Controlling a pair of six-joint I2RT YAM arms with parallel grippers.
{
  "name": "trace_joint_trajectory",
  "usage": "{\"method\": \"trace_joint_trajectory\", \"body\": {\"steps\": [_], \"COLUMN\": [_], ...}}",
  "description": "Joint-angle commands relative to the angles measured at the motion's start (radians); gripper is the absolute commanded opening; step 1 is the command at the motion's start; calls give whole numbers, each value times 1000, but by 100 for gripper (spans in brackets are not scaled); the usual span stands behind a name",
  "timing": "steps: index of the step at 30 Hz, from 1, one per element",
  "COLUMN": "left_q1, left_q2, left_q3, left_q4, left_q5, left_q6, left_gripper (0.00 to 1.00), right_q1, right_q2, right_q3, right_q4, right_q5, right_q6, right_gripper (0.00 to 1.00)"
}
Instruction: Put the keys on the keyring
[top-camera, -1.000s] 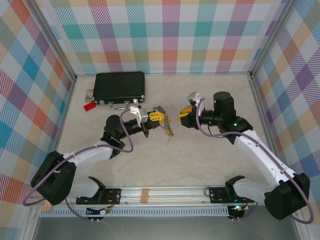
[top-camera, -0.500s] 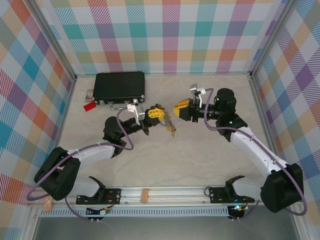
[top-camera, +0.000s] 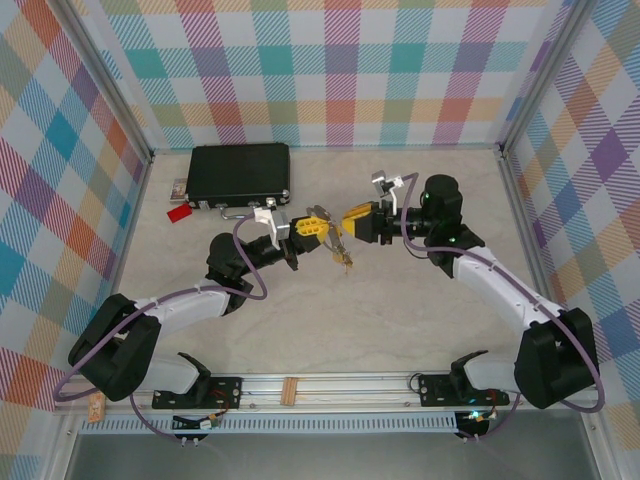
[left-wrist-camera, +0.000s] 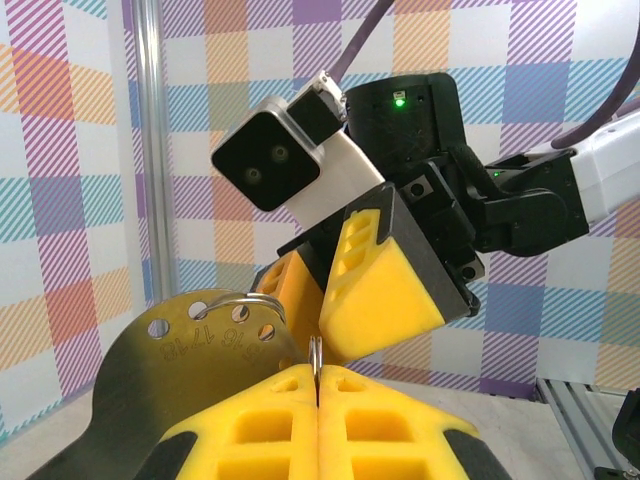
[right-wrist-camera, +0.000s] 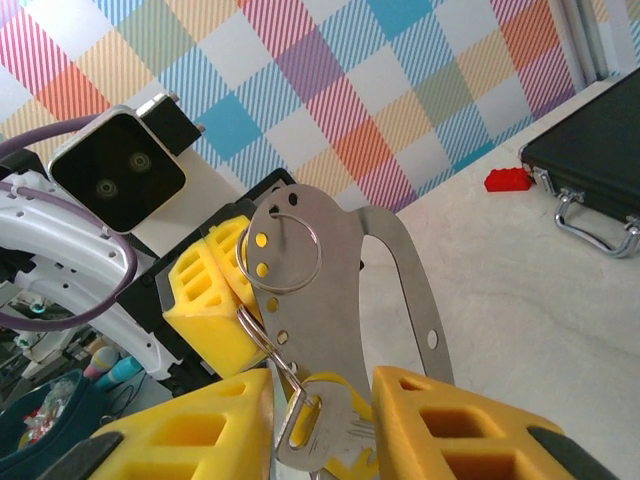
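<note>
"Pastel checked walls (top-camera: 340, 70) around a pale, stone-look tabletop (top-camera: 300, 330). What is the left gripper (top-camera: 315, 229) doing?"

"Its yellow foam fingers (left-wrist-camera: 380, 420) are pressed tight on the thin grey-silver metal keyring (left-wrist-camera: 316, 352), held edge-on above the middle of the table. A flat silver perforated plate (right-wrist-camera: 345, 290) hangs with the ring, and a small silver key (right-wrist-camera: 318, 435) dangles below it."

"And the right gripper (right-wrist-camera: 320, 440)?"

"It is narrowly parted, with its pads still just short of that key. A sliver of gap shows, so it is not gripping yet."

"What has changed?"

"A second ago the right gripper sat only a little apart, to the right of the bunch. It has swung in closer to the bunch with its jaws drawing slightly narrower. The left gripper has lifted the ring a little toward it."

"Meaning?"

"The approach is probably nearly over. The pinch on the key likely comes next, so the key can be worked along the ring. Further out, the flat black case (top-camera: 240, 172) and the small red tag (top-camera: 180, 212) lie at the far left, well clear of both arms."
</note>
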Motion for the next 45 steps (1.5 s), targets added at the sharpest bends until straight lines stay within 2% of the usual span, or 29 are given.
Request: {"method": "trace_joint_trajectory", "body": {"steps": [1,6,12,18,25,40,44,45], "left_q1": [-9,-12,-15,-18,-21,-24,-24,-24], "left_q2": [-4,1,3,1,-3,-5,-7,-8], "left_q3": [38,38,41,42,43,43,38,37], "left_q4": [80,81,80,80,80,80,80,80], "left_q5": [13,14,16,16,15,11,7,7], "left_q6": [-16,-17,-21,-23,-23,-24,-20,-20], "left_gripper": [0,0,0,0,0,0,0,0], "right_q1": [-4,-3,-1,3,8,30,27,25], "right_q2": [9,20,27,39,50,54,8,-5], "right_q3": [38,41,44,49,54,54,52,49], "right_q4": [29,48,44,20,-10,-133,-183,-188], "right_q5": [-45,-67,-76,-81,-85,-51,6,14], "right_q6": [11,26,26,9,-7,-102,-146,-155], "right_gripper": [31,30,23,10,6,9,23,23]}}
